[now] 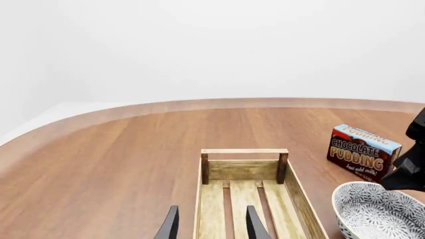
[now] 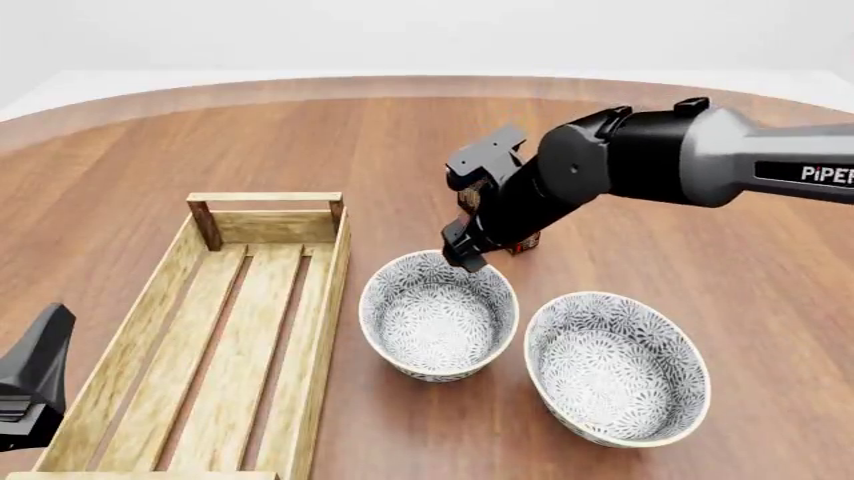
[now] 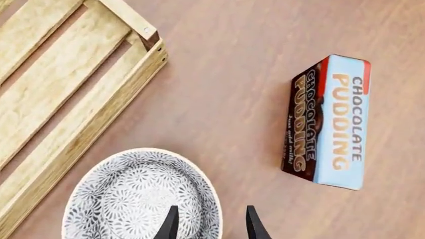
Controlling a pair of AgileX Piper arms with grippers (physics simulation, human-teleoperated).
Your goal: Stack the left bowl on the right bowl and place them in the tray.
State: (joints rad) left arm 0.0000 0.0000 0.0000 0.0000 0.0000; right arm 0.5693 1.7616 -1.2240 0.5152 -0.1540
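Note:
The left bowl (image 2: pixel 438 318), white with a dark flower pattern, stands beside the tray's right wall. The right bowl (image 2: pixel 617 367), same pattern, stands just right of it, apart. The tray (image 2: pixel 200 330) is a long light-wood crate and holds nothing. My right gripper (image 2: pixel 463 257) is open at the left bowl's far rim. In the right wrist view its fingers (image 3: pixel 171 225) stand either side of that bowl's rim (image 3: pixel 133 199). My left gripper (image 2: pixel 38 375) is open and empty, low at the tray's near left; in the left wrist view (image 1: pixel 211 228) it is over the tray (image 1: pixel 244 172).
A chocolate pudding box (image 3: pixel 329 122) lies on the table beyond the left bowl, mostly hidden by my right arm in the front view. In the left wrist view the box (image 1: pixel 362 152), one bowl (image 1: pixel 378 214) and my right arm (image 1: pixel 411 164) show.

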